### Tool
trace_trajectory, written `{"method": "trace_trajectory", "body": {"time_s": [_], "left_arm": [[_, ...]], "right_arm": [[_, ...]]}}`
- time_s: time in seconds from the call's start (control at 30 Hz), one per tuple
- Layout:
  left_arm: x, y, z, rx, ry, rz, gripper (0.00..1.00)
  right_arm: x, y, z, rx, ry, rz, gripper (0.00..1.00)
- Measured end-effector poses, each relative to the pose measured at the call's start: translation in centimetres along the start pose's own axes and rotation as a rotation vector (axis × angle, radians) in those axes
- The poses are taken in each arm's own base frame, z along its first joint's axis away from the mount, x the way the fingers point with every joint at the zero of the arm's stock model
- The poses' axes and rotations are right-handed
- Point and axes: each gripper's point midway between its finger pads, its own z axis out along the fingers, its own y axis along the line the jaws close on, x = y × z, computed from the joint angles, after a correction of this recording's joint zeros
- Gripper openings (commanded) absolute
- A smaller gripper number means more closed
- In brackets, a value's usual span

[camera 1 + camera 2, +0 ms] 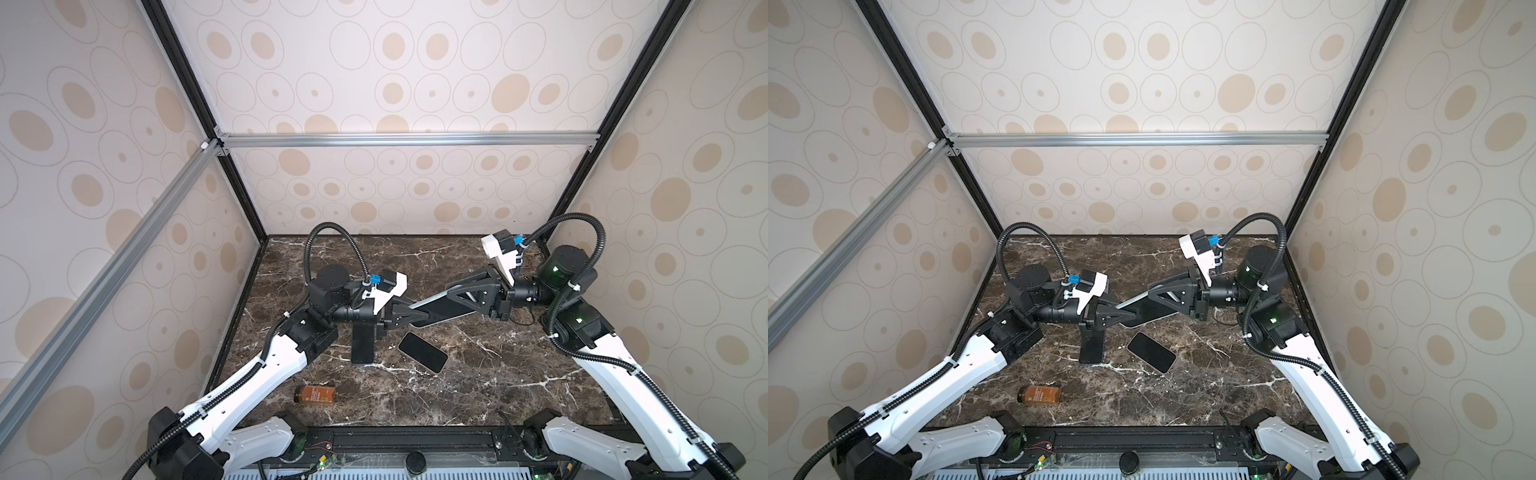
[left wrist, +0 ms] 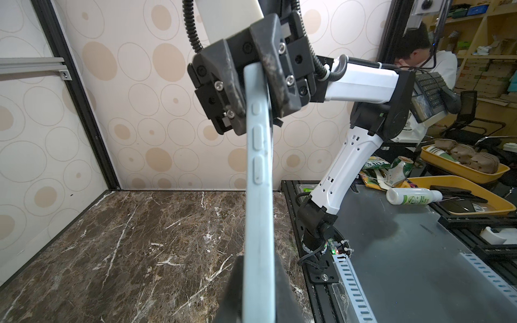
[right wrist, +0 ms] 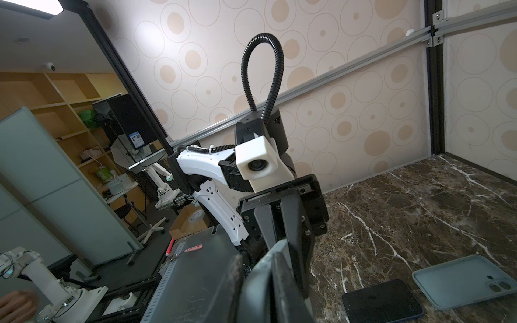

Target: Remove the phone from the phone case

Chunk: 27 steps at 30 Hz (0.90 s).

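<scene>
Left hand [image 1: 409, 318] and right hand [image 2: 253, 84] are each clenching an end of the case [image 2: 258, 195] — the phone [image 1: 453, 311] is apparently still sitting inside. Extraction itself is remaining undone.

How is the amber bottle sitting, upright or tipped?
Tipped: in both top views the amber bottle lies on its side on the table.

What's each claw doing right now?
Left claw: closed, holding one end of the blue-cased phone.
Right claw: closed, holding its other end.
</scene>
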Motion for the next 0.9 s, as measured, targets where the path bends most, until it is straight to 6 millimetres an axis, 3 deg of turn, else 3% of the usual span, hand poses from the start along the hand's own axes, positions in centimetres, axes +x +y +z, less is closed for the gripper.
{"method": "trace_trajectory", "body": {"time_s": [0.57,0.67,0.9], "left_arm": [[0.1,0.9,-0.7,-0.104,0.061,0.057,0.0],[0.1,1.1,-0.9,-0.124,0.066,0.076,0.0],[0.5,2.5,-1.6,-0.228,0.068,0.141,0.0]], "right_arm": [[-0.8,-1.2,0.6,0.004,-0.029,0.198,0.23],[-1.0,-1.4,0.7,0.006,-0.037,0.239,0.3],[-2.3,-3.3,0.2,0.117,-0.122,0.294,0.63]]}}
